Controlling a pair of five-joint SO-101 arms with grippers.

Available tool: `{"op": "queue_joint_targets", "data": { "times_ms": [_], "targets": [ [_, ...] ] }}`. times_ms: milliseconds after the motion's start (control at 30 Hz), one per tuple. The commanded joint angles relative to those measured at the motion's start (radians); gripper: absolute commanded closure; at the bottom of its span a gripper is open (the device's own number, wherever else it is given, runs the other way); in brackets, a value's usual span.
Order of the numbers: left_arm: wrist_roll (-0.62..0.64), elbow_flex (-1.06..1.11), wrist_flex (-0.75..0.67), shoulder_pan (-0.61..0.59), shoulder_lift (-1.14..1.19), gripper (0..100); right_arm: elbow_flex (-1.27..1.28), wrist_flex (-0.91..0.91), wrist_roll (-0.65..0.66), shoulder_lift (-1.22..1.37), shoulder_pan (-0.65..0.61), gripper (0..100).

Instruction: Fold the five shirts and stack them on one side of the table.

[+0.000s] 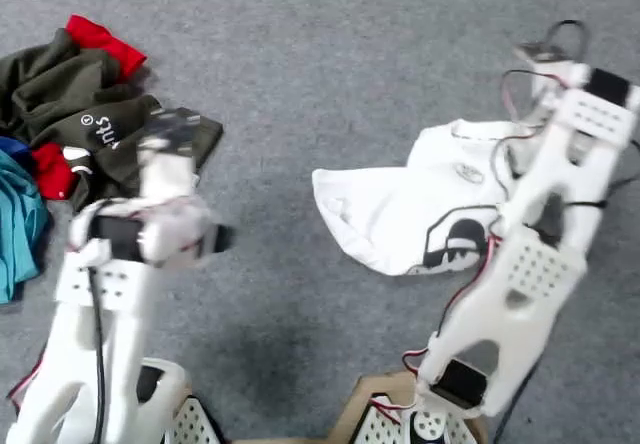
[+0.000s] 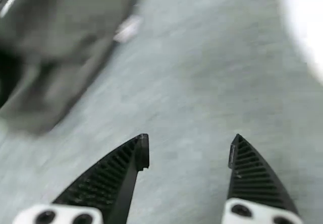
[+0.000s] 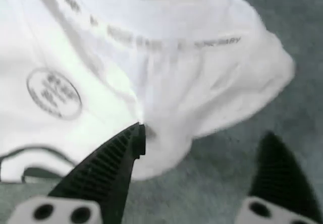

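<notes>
Presently left claw (image 2: 189, 153) gapes over table (image 2: 212, 77); right claw (image 3: 204, 139), agape, maybe touches white shirt (image 3: 151, 62).

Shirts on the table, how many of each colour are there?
White shirt: 1
Dark olive shirt: 1
Red shirt: 1
Teal shirt: 1
Total: 4 that can be told apart; more may be hidden underneath.

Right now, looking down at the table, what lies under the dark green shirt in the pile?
Red fabric pokes out from beneath the dark green shirt, and a teal shirt shows at its edge. How far either reaches underneath, or what else lies there, is covered.
</notes>
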Motion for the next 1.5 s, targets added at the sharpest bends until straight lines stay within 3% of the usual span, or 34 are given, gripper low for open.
{"op": "queue_joint_targets", "data": {
  "times_ms": [0,167,333,533,567,800,1000,1233,1467],
  "targets": [
    [0.153,-0.093,-0.115,0.214,0.087,71,0.082,0.008,0.014,-0.185,0.092,55.8],
    [0.213,-0.173,-0.281,0.354,0.450,71,0.131,0.000,0.015,-0.269,0.173,58.7],
    [0.321,-0.369,-0.365,0.381,0.842,72,0.137,-0.008,0.014,-0.245,0.203,61.3],
    [0.311,-0.578,-0.310,0.384,1.068,97,0.136,-0.011,0.014,-0.206,0.201,62.0],
    [0.293,-0.590,-0.285,0.380,1.077,98,0.134,-0.011,0.014,-0.199,0.199,62.0],
    [0.143,-0.595,-0.087,0.249,0.945,97,0.131,-0.028,0.014,-0.136,0.178,62.0],
    [-0.015,-0.599,0.109,-0.022,0.643,97,0.136,-0.034,0.035,-0.117,0.100,62.0],
    [-0.037,-0.621,0.176,-0.344,0.281,97,0.122,-0.066,0.092,-0.064,-0.149,62.0],
    [-0.037,-0.444,0.161,-0.371,0.226,97,0.119,-0.077,0.086,0.073,-0.483,62.0]
  ]
}}
